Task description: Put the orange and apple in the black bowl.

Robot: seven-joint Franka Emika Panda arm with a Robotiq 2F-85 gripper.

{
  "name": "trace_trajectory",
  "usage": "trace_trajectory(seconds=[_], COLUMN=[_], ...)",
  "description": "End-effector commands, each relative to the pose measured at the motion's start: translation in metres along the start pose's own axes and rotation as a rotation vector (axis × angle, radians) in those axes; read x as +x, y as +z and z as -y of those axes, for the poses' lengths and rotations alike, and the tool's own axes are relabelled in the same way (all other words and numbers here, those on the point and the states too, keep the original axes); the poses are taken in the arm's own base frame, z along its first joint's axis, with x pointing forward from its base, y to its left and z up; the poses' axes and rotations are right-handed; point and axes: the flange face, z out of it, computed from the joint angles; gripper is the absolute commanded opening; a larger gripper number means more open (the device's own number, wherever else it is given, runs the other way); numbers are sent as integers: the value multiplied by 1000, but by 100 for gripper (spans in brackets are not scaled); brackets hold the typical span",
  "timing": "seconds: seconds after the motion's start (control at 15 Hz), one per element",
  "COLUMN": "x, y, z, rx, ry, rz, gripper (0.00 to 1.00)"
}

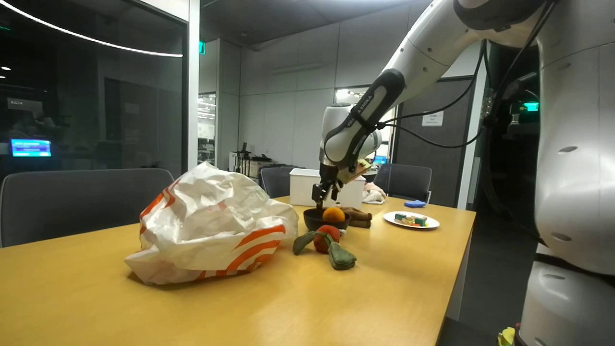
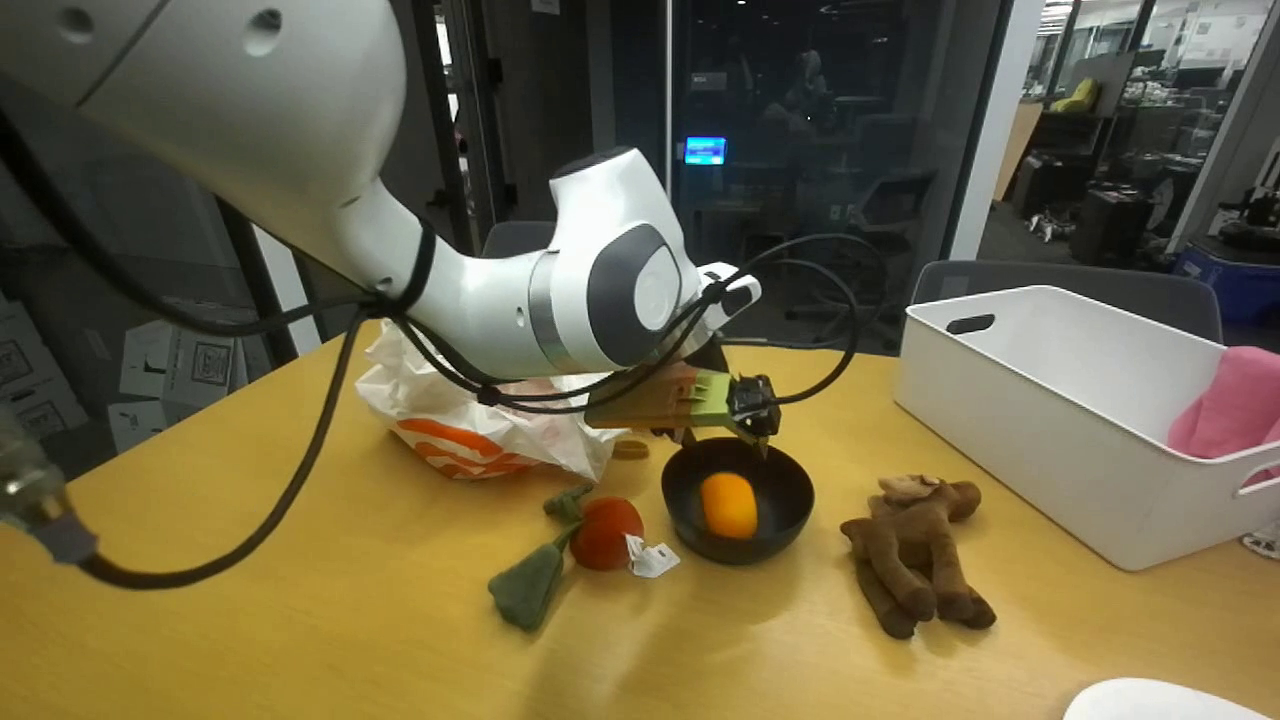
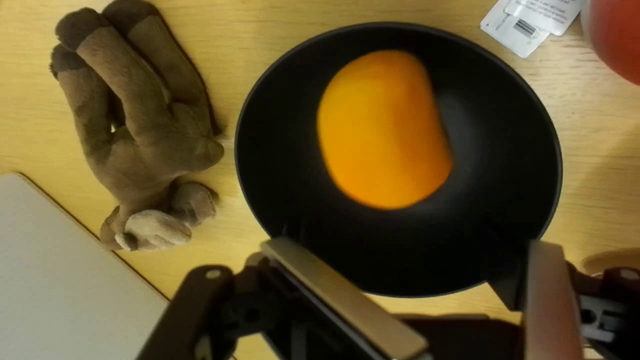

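Inside the black bowl (image 3: 505, 200), a little off-centre, the orange (image 3: 385, 130); over the bowl's edge, the gripper (image 3: 411, 250) with fingers (image 3: 345, 299) spread wide and a view of the bowl through the gap, in contact with the rim or just above it, cannot tell which; just beside the bowl, on the yellow table (image 2: 350, 630), the red apple (image 2: 603, 530), with a white tag (image 2: 652, 560) on the side toward the bowl and a green leafy stalk (image 2: 525, 590) against it; across the bowl from the apple, a brown plush animal (image 2: 905, 535) lying down; past that animal from the bowl, a white bin (image 2: 1040, 445) with something pink (image 2: 1235, 405) inside; left of the bowl in both exterior views, a crumpled white plastic bag (image 1: 206, 226) with orange stripes; right of the bowl and well apart in an exterior view, a white plate (image 1: 434, 223) bearing small coloured pieces (image 1: 419, 221)
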Motion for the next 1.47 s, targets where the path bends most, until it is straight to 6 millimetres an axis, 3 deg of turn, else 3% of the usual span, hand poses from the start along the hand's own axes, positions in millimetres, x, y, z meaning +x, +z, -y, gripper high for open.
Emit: trace_trajectory(seconds=[0.0, 0.33, 0.53, 0.73, 0.93, 1.4], x=[12, 26, 35, 47, 54, 67], y=[-17, -66, -103, -120, -109, -87], z=[0, 26, 72, 112, 139, 177], rx=[30, 128, 304, 473, 578, 663], ry=[47, 80, 21, -66, -132, -200], rz=[-71, -97, -112, -96, -20, 105], gripper=[100, 100, 100, 100, 100, 100])
